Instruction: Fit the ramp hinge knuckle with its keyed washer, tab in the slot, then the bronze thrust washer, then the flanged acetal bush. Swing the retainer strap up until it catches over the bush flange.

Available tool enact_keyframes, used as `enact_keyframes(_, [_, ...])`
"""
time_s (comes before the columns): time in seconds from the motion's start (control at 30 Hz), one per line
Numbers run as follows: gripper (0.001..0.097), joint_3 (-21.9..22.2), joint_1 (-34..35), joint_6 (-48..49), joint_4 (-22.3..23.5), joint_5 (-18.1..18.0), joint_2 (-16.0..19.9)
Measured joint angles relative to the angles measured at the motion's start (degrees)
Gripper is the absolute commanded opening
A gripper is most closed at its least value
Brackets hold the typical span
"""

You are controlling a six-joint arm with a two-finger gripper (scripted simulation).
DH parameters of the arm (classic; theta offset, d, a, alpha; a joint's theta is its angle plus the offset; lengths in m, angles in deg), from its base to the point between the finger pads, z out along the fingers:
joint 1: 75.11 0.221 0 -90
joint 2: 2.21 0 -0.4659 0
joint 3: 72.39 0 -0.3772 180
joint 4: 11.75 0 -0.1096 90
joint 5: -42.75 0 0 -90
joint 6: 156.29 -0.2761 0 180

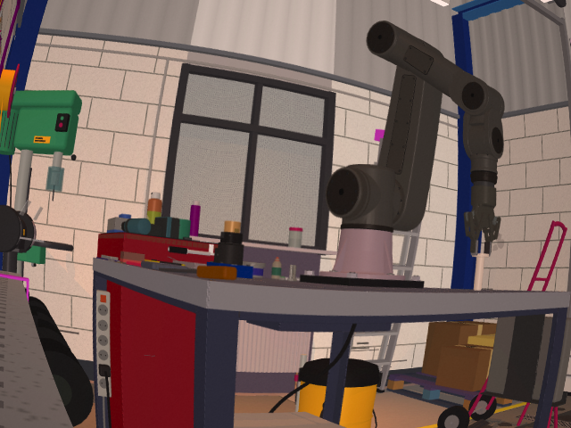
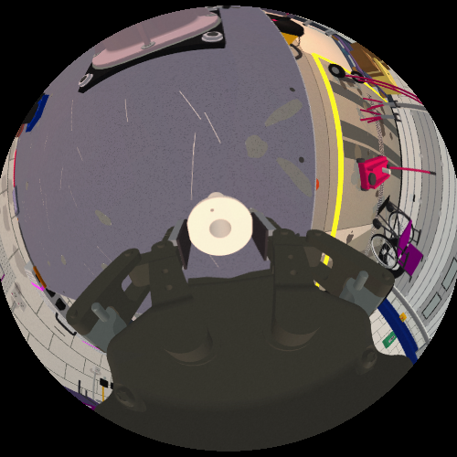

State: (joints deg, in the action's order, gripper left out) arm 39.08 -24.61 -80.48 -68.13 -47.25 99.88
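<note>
The cream flanged acetal bush [image 2: 220,226] stands upright on the grey bench top near its right edge, directly under my gripper [image 2: 221,237]. The bush's flange is held between the closed fingers, its centre bore facing the wrist camera. From the side camera the bush [image 1: 479,271] shows as a pale vertical post below the gripper [image 1: 482,251], reaching down to the bench. The hinge knuckle assembly is in view, the dark post with a tan top near the bench's left end.
A red tool tray [image 1: 152,246] with bottles and cans crowds the bench's left end, and my arm's pink base [image 1: 364,258] stands mid-bench. The bench edge [image 2: 315,151] runs just right of the bush, with the floor and a yellow line beyond.
</note>
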Motion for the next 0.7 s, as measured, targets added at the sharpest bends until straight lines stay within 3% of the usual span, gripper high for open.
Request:
enact_keyframes(0.37, [0.0080,-0.4,0.0,0.0,-0.9,0.0,-0.3])
enact_keyframes(0.7, [0.0080,-2.9,0.0,0.0,-5.1,0.0,-2.1])
